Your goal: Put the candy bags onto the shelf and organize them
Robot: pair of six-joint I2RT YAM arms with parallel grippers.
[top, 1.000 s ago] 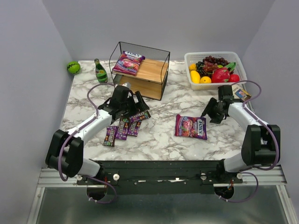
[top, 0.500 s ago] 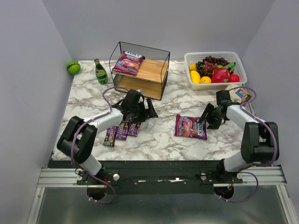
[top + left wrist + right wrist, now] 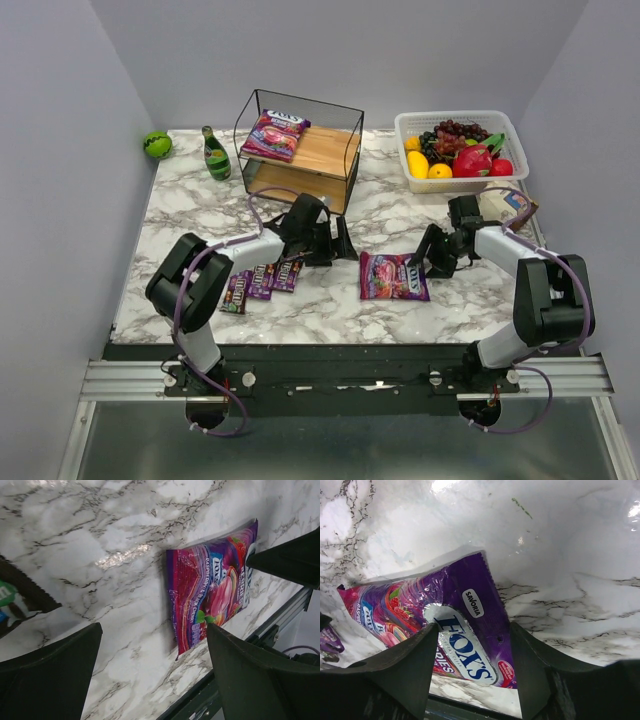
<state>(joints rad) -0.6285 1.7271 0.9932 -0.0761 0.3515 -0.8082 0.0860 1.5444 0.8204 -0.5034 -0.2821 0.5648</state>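
One pink-purple FOX'S candy bag [image 3: 393, 277] lies flat on the marble in front of the shelf [image 3: 325, 150]; it also shows in the left wrist view [image 3: 212, 587] and the right wrist view [image 3: 455, 625]. A second FOX'S bag [image 3: 272, 135] rests on the shelf's top board. Several dark M&M's packets [image 3: 262, 281] lie side by side left of centre. My left gripper [image 3: 345, 245] [image 3: 152, 675] is open low over bare marble, just left of the flat bag. My right gripper [image 3: 430, 255] [image 3: 470, 675] is open, its fingers [image 3: 395, 670] straddling the bag's logo end.
A white fruit basket [image 3: 505, 125] stands at the back right, with a small beige carton [image 3: 505, 203] in front of it. A green bottle [image 3: 215, 153] and a green ball [image 3: 157, 144] stand left of the shelf. The table's near edge runs just below the flat bag.
My left gripper swung right from over the M&M's packets toward the flat FOX'S bag. My right gripper moved left, and the bag slid left with it.
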